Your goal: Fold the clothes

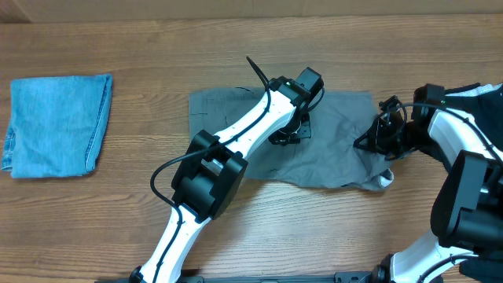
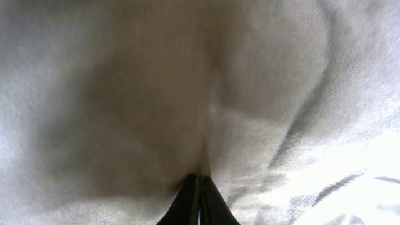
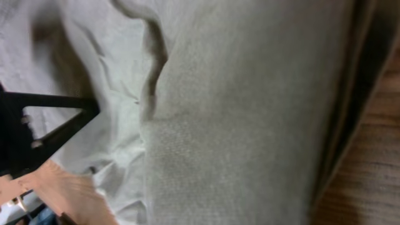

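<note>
A grey garment (image 1: 338, 149) lies spread on the middle of the wooden table. My left gripper (image 1: 288, 130) is down on its middle. In the left wrist view the black fingers (image 2: 199, 182) are shut together, pinching a ridge of the grey fabric (image 2: 156, 94). My right gripper (image 1: 379, 138) is at the garment's right edge, where pale lining (image 1: 383, 181) shows. The right wrist view is filled with grey cloth (image 3: 250, 112) and its fingers are hidden.
A folded blue cloth (image 1: 56, 124) lies at the far left of the table (image 1: 118, 212). More clothing, white and dark (image 1: 486, 94), sits at the right edge behind the right arm. A black triangular part (image 3: 50, 122) shows at the left of the right wrist view.
</note>
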